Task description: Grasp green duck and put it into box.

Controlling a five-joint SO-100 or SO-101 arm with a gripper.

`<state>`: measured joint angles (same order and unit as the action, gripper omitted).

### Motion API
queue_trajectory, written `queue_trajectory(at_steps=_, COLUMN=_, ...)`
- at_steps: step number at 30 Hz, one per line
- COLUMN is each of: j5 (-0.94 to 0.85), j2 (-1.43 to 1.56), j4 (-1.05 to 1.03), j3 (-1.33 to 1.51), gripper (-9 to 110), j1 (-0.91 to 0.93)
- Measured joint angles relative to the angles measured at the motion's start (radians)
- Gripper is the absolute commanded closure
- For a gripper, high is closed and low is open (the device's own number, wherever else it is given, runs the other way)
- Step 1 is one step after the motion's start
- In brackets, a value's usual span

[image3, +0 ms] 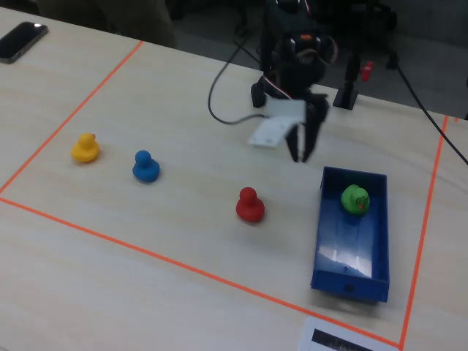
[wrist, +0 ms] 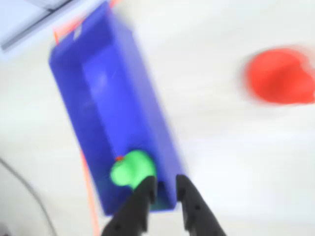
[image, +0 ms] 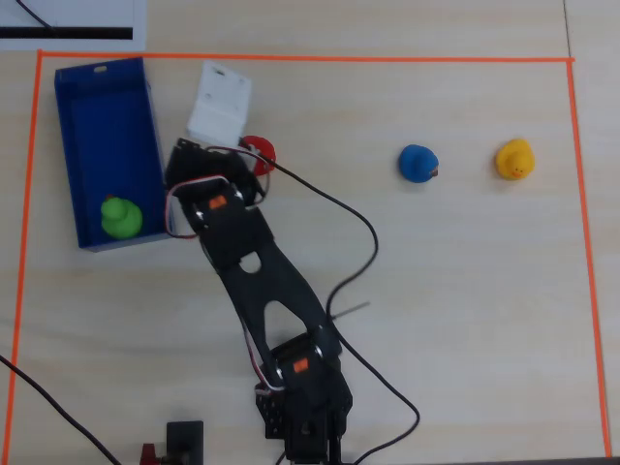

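Note:
The green duck (image: 121, 217) sits inside the dark blue box (image: 105, 136), at the end nearest the arm's base. In the wrist view the duck (wrist: 132, 168) lies in the near end of the box (wrist: 108, 93), just ahead of my gripper (wrist: 165, 184). The two black fingers are a little apart with nothing between them; the box wall shows through the gap. In the fixed view the gripper (image3: 301, 150) hangs above the table just beside the box (image3: 351, 248), and the duck (image3: 355, 199) rests at the box's far end.
A red duck (image: 260, 150) stands close to the arm, also in the fixed view (image3: 249, 205). A blue duck (image: 418, 163) and a yellow duck (image: 514, 160) stand farther right in the overhead view. Orange tape (image: 291, 58) borders the work area. Cables run over the table.

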<state>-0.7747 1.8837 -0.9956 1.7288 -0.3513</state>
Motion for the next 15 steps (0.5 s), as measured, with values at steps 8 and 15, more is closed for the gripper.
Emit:
queue_trajectory(at_steps=8, j5=-0.245, j2=0.713, j4=0.052, j3=0.718, gripper=101, j1=0.187)
queue_trajectory(at_steps=15, j5=-0.308, j2=1.181, j4=-0.063, j3=1.131, gripper=101, j1=0.222)
